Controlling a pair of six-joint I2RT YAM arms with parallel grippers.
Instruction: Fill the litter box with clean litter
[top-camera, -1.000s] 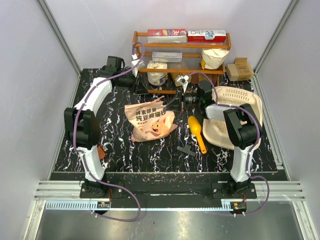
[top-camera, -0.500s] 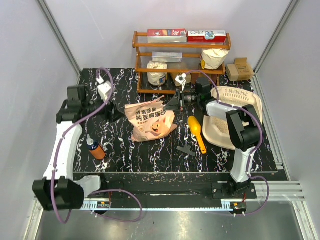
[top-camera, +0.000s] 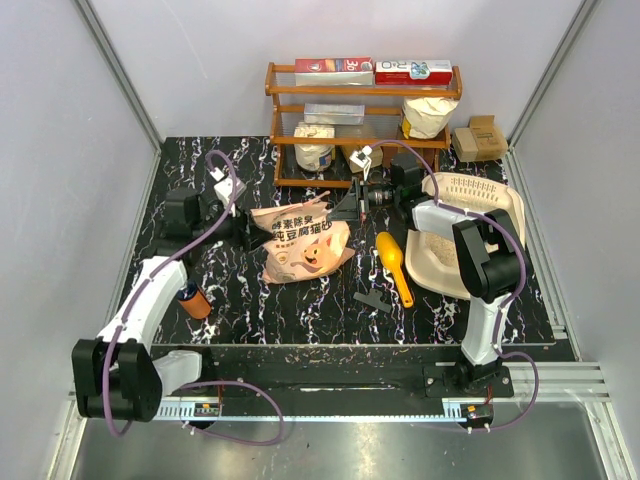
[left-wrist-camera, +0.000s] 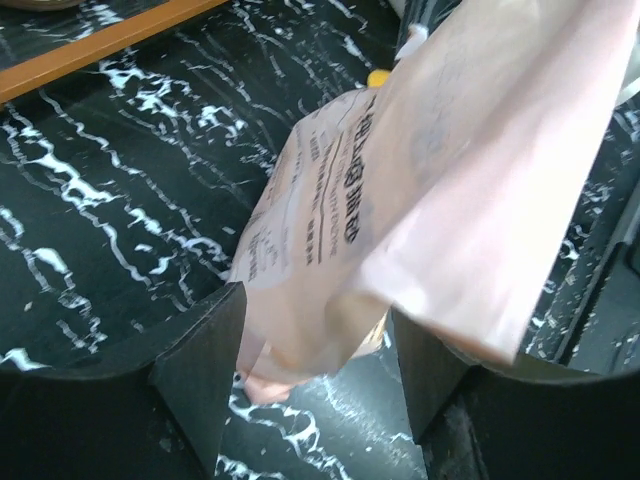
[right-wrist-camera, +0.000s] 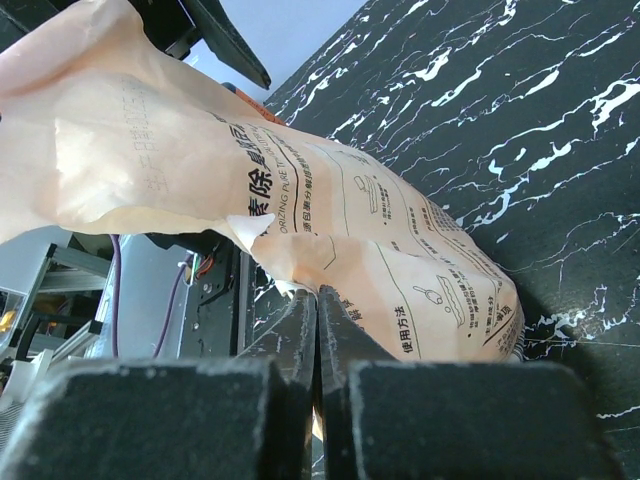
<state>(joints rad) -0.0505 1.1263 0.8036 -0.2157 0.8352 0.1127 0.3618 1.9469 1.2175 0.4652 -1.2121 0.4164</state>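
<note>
The pink-orange litter bag (top-camera: 300, 243) lies crinkled on the black marble table, left of centre. My right gripper (top-camera: 344, 207) is shut on the bag's top right edge; in the right wrist view its jaws (right-wrist-camera: 318, 300) pinch a fold of the bag (right-wrist-camera: 380, 230). My left gripper (top-camera: 244, 226) is open at the bag's left corner. In the left wrist view its fingers (left-wrist-camera: 200, 370) stand on either side of that corner (left-wrist-camera: 430, 180) and are closing. The cream litter box (top-camera: 510, 215) sits at the right, behind the right arm; its inside looks beige.
A yellow scoop (top-camera: 395, 265) and a small black part (top-camera: 375, 298) lie between the bag and the litter box. An orange bottle (top-camera: 195, 300) stands by the left arm. The wooden rack (top-camera: 360, 95) with white sacks and boxes stands at the back, with a cardboard box (top-camera: 478, 138) to its right.
The left arm swung from the back near the rack out to the left, then brought its open gripper to the bag's left corner. The right gripper stayed on the bag's edge.
</note>
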